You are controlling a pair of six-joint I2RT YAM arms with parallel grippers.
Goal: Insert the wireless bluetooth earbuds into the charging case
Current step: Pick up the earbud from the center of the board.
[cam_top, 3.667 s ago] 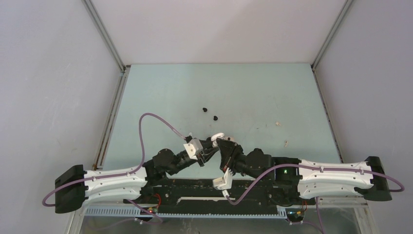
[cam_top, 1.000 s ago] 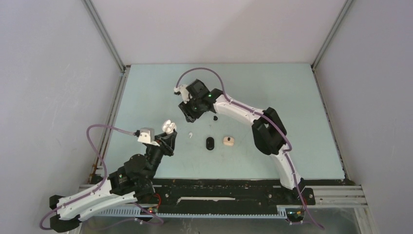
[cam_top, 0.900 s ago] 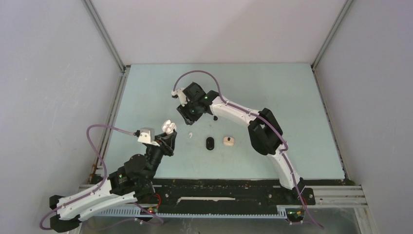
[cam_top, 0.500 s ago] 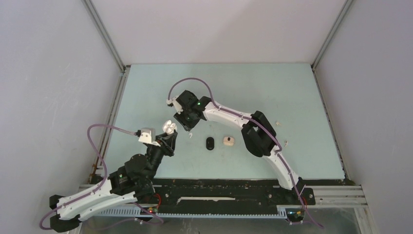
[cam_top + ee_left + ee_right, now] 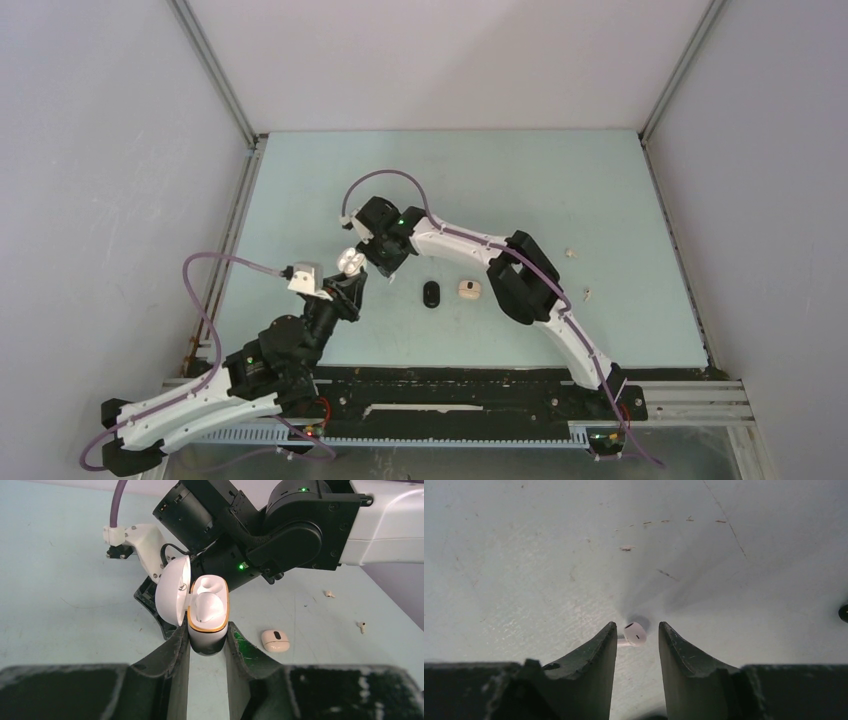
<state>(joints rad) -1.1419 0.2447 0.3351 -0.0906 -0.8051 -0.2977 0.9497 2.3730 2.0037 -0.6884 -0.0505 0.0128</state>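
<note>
Overhead: one black case (image 5: 431, 293) and one cream case (image 5: 470, 289) lie on the table (image 5: 540, 180), with open room around them.

Left wrist: the left gripper (image 5: 206, 632) clamps one open charging case (image 5: 172, 595), with one bud (image 5: 206, 607) seated inside.

Right wrist: the right gripper (image 5: 637, 630), fingers parted, straddles one white earbud (image 5: 634, 633).

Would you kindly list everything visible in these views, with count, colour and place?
open charging case: one, white with a gold rim, clamped in the left gripper
white earbud: one, on the table between the right gripper's jaws
black case: one, mid-table
cream case: one, beside the black case
pale earbuds: two, right side of the table
table: one, pale blue-green
left gripper: one, black
right gripper: one, black, open
</note>
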